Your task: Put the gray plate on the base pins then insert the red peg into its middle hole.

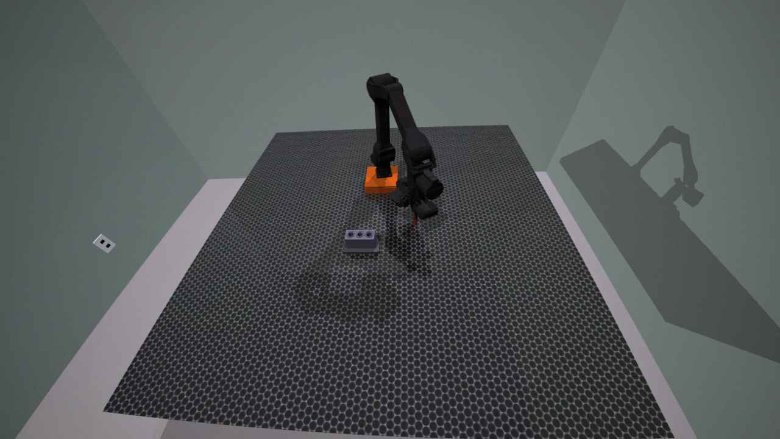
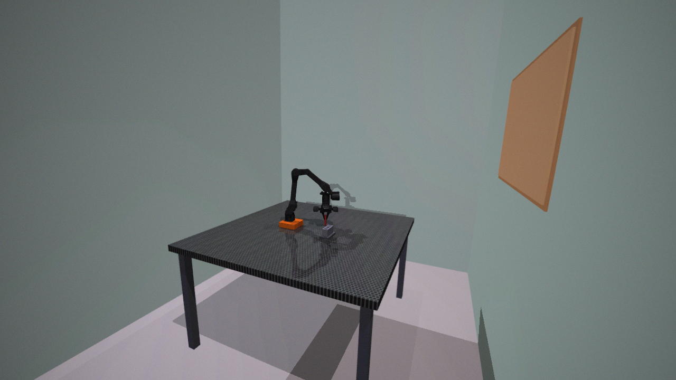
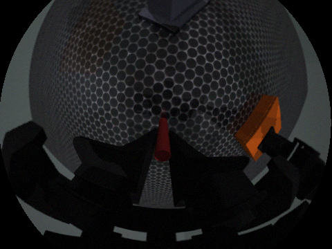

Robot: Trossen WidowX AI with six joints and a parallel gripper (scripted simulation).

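Fingers of the black gripper [image 1: 415,214] [image 2: 325,217] [image 3: 163,138] were clamped on the slim red cylindrical peg [image 1: 415,219] [image 2: 325,220] [image 3: 162,142], held approx. upright; couldn't tell if its tip touched the table. Gray 3-hole block-like plate [image 1: 360,241] [image 2: 327,231] [image 3: 165,7] sat nr. the peg, apart, flat on a low gray base [image 1: 350,250] [image 3: 149,16]; pins hidden. Orange boxy arm mount [image 1: 373,189] [image 2: 284,226] [image 3: 255,120] stood off to the side, w/ the arm's foot on top. Dark honeycomb-pattern table [image 1: 327,355] [image 2: 236,255] [image 3: 104,93] ran well beyond peg & plate; its edges were well apart from both.
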